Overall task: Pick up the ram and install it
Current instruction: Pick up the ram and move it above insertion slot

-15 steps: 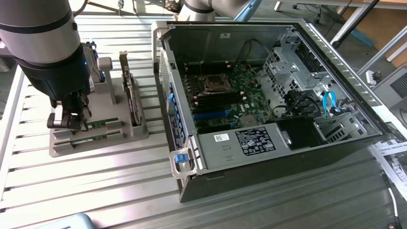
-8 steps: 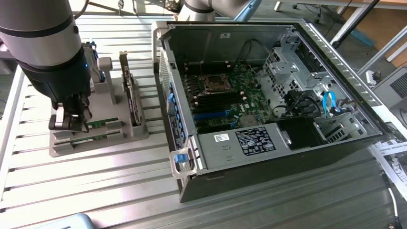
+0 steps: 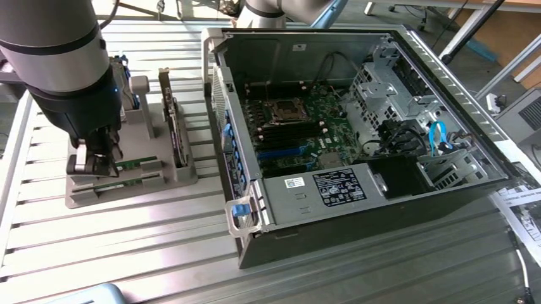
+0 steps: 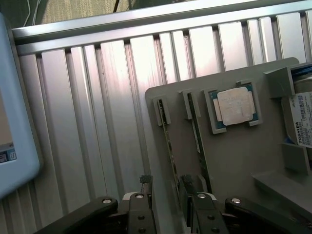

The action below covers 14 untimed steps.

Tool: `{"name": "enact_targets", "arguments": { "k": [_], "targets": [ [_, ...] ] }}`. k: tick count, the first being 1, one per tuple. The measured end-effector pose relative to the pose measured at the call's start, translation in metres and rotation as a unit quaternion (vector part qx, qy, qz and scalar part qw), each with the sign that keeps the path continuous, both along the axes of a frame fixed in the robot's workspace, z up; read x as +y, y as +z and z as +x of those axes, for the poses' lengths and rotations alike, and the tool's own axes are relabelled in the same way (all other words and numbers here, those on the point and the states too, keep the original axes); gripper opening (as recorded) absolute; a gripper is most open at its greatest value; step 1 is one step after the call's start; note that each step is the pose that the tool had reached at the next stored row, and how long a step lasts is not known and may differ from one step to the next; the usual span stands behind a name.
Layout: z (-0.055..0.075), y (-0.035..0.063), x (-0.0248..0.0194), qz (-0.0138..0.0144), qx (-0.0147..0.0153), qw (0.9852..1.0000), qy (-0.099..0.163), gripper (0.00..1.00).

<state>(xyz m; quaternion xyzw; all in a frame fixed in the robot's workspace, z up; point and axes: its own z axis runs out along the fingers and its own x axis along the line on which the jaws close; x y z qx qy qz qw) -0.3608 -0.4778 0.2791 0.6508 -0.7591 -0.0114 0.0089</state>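
Note:
Two ram sticks stand on edge in slots of a grey holder (image 4: 234, 161). One ram stick (image 4: 169, 146) runs between my fingertips; a second ram stick (image 4: 197, 139) lies just beside it and passes behind one finger (image 4: 192, 187). My gripper (image 4: 168, 192) is open, low over the holder, its jaws on either side of the first stick and not closed on it. In the exterior view the gripper (image 3: 93, 164) hangs over the holder (image 3: 127, 190) at the exterior view's left, with a green ram edge (image 3: 137, 163) showing beside it. The open computer case (image 3: 338, 126) exposes the motherboard (image 3: 296, 133).
On the holder sit a square silver CPU chip (image 4: 235, 106), a hard drive (image 4: 302, 117) and an upright expansion card (image 3: 173, 126). A light blue object (image 4: 14, 122) lies on the slatted metal table (image 4: 97, 122). The case wall (image 3: 222, 114) stands close to the holder.

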Motion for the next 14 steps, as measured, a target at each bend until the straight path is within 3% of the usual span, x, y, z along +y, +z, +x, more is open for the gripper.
{"name": "enact_targets", "arguments": {
  "k": [14],
  "targets": [
    [-0.001,-0.0072,0.0,0.0,0.0,1.0,0.001,0.36]
  ]
}}
